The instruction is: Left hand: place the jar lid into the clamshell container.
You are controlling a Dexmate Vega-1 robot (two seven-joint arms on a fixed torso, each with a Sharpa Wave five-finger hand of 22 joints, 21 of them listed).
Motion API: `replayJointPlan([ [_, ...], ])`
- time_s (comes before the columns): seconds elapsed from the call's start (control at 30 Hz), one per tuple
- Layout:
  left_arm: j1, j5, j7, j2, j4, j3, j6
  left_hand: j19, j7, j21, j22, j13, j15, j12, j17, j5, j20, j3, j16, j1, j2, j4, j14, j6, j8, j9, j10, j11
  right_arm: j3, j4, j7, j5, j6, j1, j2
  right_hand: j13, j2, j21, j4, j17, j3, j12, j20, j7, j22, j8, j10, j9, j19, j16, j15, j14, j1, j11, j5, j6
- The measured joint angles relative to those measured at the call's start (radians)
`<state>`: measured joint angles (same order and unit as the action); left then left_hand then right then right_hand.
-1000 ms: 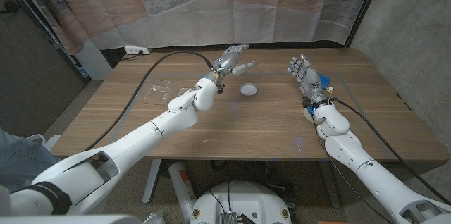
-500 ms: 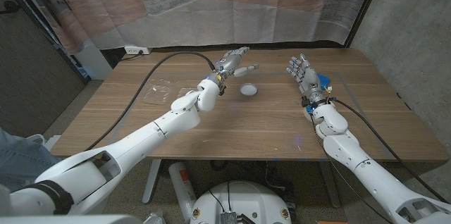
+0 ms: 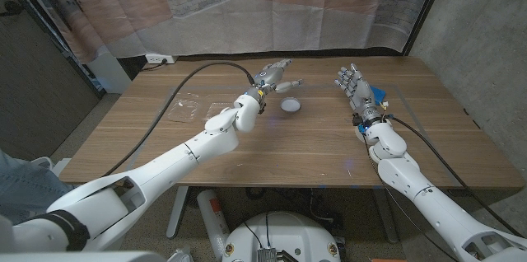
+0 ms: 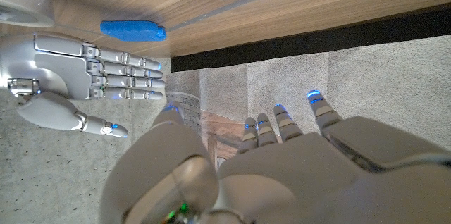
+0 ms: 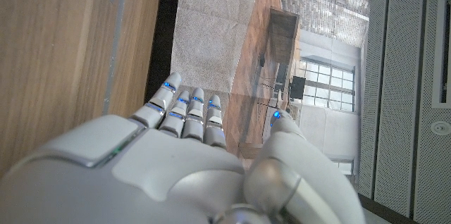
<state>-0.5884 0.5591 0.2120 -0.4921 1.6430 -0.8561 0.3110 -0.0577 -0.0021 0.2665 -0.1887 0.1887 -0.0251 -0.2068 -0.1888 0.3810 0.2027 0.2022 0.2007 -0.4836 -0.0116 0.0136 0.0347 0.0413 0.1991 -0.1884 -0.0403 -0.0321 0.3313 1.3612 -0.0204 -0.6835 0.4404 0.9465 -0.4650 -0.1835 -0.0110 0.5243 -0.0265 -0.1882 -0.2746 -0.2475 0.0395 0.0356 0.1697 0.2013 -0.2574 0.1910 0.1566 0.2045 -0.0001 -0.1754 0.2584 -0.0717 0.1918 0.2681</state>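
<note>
While our left hand hovers open above the wooden table, holding nothing, the jar lid lies flat on the wood just beside it, a little nearer to us and toward our right side. The fingers are stretched out and apart, reaching past the lid rather than over it, and the thumb points toward our right. The clamshell container, clear and hard to make out against the wood, sits well apart on the other side of our left forearm, beside a black cable that curves across the table.

Our right hand stands on its edge, also open and empty, well apart from the lid on the far side of it. A small blue object lies just beside that hand.

We judge the pick has not yet begun. The lid is small, low and smooth, so fingers coming down off centre could push it across the wood instead of closing on it, and it might skid toward our right hand. Because the fingers now reach beyond the lid, the hand would need to draw back first. After a pick, the carry ends near the cable, which a low forearm could snag. The container is nearly invisible, so we cannot tell whether it lies open; a lid dropped on a closed shell would slide off.
</note>
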Motion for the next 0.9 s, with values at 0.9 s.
replayJointPlan([
  [0.9,0.061,0.037,-0.12,0.014,-0.008,-0.073,0.104,0.056,-0.002,0.012,0.0,0.005,-0.007,0.004,0.0,0.0,0.008,-0.012,0.0,-0.022,-0.022,-0.018,0.0,0.005,0.0,0.0,-0.009,0.009,-0.003,-0.012,-0.007,-0.008,0.005,-0.002,0.005,0.0,0.0,-0.014,0.0,0.0,0.0,0.004,-0.004,0.0,0.0,0.0,0.0,0.0,0.003,0.0,0.005,-0.005,0.0,0.0,-0.008,0.0],
])
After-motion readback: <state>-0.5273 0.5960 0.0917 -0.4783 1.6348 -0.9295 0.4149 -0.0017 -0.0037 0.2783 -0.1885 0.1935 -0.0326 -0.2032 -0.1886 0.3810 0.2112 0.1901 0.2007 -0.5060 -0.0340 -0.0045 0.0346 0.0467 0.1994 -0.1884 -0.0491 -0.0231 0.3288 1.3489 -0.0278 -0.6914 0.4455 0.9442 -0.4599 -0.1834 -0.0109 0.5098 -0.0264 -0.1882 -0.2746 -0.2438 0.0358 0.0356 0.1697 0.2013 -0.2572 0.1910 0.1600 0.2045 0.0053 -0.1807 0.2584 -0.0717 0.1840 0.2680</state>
